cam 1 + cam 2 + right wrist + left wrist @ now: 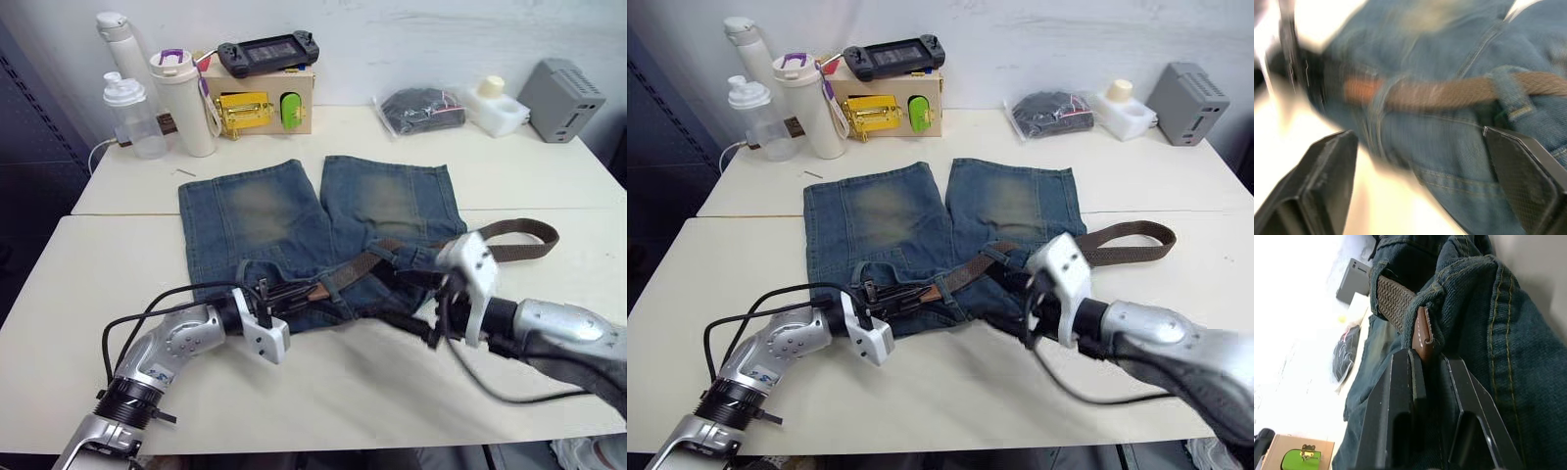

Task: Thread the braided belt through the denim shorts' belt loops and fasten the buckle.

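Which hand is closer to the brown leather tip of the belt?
Left. The left hand pinches the belt's leather tip; the right hand hangs open farther along the denim shorts waistband.

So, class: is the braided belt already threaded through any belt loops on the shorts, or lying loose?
Partly threaded. The braided belt passes under a belt loop on the denim shorts; its far end loops loose on the table.

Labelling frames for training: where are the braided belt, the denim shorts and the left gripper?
braided belt [517, 238], left eye view, free loop.
denim shorts [255, 211], left eye view, leg's worn patch.
left gripper [1432, 369], left wrist view, between fingertips.
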You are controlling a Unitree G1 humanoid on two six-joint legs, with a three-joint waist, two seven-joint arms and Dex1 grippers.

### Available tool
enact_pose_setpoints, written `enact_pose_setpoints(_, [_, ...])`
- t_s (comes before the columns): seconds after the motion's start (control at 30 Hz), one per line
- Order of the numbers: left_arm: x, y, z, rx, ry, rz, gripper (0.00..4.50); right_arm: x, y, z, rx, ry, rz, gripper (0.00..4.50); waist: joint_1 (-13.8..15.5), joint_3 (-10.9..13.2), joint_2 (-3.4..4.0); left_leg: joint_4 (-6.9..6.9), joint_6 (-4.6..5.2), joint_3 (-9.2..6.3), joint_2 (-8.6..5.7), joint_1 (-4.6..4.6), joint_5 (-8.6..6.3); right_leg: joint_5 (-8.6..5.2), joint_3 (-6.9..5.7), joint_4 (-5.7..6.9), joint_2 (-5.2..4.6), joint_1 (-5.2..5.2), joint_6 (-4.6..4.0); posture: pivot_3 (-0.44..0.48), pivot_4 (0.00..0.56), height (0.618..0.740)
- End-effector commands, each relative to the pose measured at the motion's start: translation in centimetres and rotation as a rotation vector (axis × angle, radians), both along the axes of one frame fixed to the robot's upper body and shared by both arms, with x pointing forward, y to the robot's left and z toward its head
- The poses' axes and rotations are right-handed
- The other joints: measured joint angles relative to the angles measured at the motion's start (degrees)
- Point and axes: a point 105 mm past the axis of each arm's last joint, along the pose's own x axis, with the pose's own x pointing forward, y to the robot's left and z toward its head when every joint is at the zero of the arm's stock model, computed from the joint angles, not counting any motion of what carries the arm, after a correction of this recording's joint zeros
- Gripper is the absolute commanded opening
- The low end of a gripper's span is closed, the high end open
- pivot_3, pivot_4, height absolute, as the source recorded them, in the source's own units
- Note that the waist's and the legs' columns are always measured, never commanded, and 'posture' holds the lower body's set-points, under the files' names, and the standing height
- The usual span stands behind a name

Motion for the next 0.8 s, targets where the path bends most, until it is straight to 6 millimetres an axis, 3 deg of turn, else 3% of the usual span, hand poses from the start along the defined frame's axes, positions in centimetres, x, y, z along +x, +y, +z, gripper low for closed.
enact_pose_setpoints(0.03, [0.0,-0.5,0.2,-0.013,-0.004,-0.015,0.12,0.1,0.2,-1.2,-0.227,-0.251,0.154,4.41,0.23,0.02,-0.01,0.00,0.09,0.21,-0.07,-0.07,0.05,0.00,-0.16,-0.03,-0.24,0.16,0.00,0.000,0.150,0.646])
enact_pose_setpoints(0.17, [0.0,-0.6,0.3,-0.018,-0.002,-0.018,0.12,1.4,-1.5,-3.8,-0.449,-0.365,0.168,4.41,0.65,0.03,-0.03,0.00,0.22,0.42,-0.21,-0.06,0.12,0.00,-0.42,-0.04,-0.50,0.11,0.00,0.000,0.150,0.646])
enact_pose_setpoints(0.2, [0.0,-0.6,0.3,-0.019,-0.002,-0.018,0.12,1.8,-2.1,-4.3,-0.499,-0.378,0.158,4.18,0.82,0.03,-0.03,0.01,0.24,0.46,-0.23,-0.05,0.13,0.00,-0.49,-0.04,-0.54,0.06,0.01,0.000,0.150,0.646])
enact_pose_setpoints(0.3, [0.0,-0.7,0.4,-0.020,-0.003,-0.018,0.12,2.6,-3.4,-5.4,-0.578,-0.398,0.134,3.14,0.98,0.03,-0.03,0.01,0.27,0.64,-0.28,-0.07,0.14,0.01,-0.78,-0.02,-0.59,-0.10,0.01,0.000,0.150,0.646])
enact_pose_setpoints(0.53, [0.0,-0.8,0.5,-0.017,-0.012,-0.024,0.12,5.3,-5.9,-5.7,-0.574,-0.352,-0.089,0.15,1.21,-0.01,-0.11,0.05,0.29,0.73,-0.28,-0.06,0.15,0.00,-1.09,0.10,-1.00,-0.08,0.01,0.000,0.150,0.646])
enact_pose_setpoints(0.67, [0.0,-0.7,0.5,-0.011,-0.018,-0.026,0.12,7.1,-9.4,-5.2,-0.592,-0.321,-0.299,0.07,1.52,-0.01,-0.12,0.09,0.32,0.72,-0.31,-0.06,0.17,0.00,-1.10,0.10,-1.00,-0.10,0.01,0.000,0.150,0.646])
enact_pose_setpoints(0.8, [0.0,-0.5,0.4,-0.007,-0.018,-0.021,0.12,7.5,-12.8,-4.9,-0.641,-0.284,-0.447,0.07,2.27,-0.01,-0.12,0.09,0.33,0.72,-0.34,-0.07,0.18,0.00,-1.09,0.11,-1.01,-0.14,0.01,0.000,0.150,0.646])
